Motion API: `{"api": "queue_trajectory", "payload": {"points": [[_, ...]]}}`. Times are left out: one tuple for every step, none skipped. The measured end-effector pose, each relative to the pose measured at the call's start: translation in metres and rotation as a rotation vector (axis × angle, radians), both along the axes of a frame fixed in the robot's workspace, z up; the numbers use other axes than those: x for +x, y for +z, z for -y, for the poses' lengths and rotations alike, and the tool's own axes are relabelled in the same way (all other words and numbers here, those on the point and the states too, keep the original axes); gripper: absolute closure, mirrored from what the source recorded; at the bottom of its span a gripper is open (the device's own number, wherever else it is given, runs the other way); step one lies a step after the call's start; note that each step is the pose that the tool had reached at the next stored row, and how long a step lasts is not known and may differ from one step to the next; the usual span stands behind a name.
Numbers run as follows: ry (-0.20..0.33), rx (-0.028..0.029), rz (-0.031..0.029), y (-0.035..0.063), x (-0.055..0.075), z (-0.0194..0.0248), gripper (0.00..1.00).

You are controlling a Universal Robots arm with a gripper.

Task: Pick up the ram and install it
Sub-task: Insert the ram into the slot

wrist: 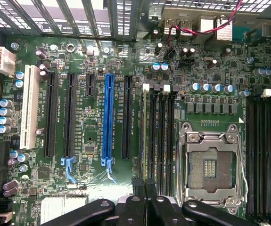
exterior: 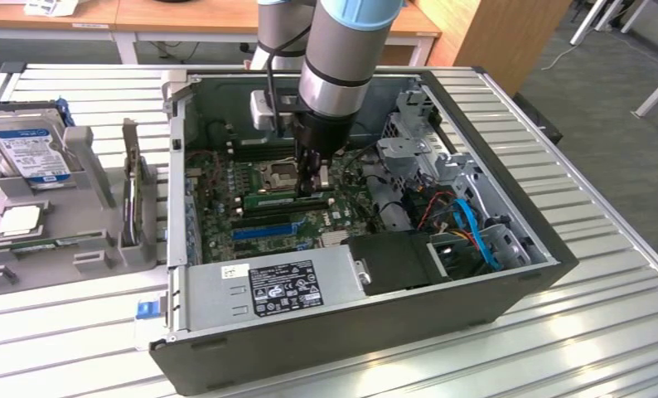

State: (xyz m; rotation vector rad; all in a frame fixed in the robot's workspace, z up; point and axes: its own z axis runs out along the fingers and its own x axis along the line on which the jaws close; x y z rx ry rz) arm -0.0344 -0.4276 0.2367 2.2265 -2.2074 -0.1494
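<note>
Gripper (exterior: 313, 184) (closed) hides one end of the ram (exterior: 276, 200).

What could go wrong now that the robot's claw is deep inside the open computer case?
1. The shut claw sits at one end of the long green memory stick, above the black memory slots. Pressure at that end alone might leave the stick tilted rather than level in its slot.
2. The open silver processor socket lies right beside those slots, so a sideways slip could strike its exposed contacts.
</note>
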Motion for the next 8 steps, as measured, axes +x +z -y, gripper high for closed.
{"api": "queue_trajectory", "payload": {"points": [[0.0,0.0001,0.0,0.0,0.0,0.0,0.88],[0.0,0.0,0.0,0.0,0.0,0.0,0.88],[0.0,0.0,0.0,0.0,0.0,-0.0002,0.88],[0.0,0.0001,0.0001,-0.0001,0.0,-0.0004,0.88],[0.0,0.0001,0.0001,-0.0001,0.0,-0.0005,0.88],[-0.001,0.0001,0.0,-0.0003,0.0,-0.0009,0.88],[-0.002,-0.0001,-0.0001,-0.0004,-0.0001,-0.0011,0.88],[-0.002,0.0001,0.0,-0.0005,-0.0001,-0.0013,0.88]]}}
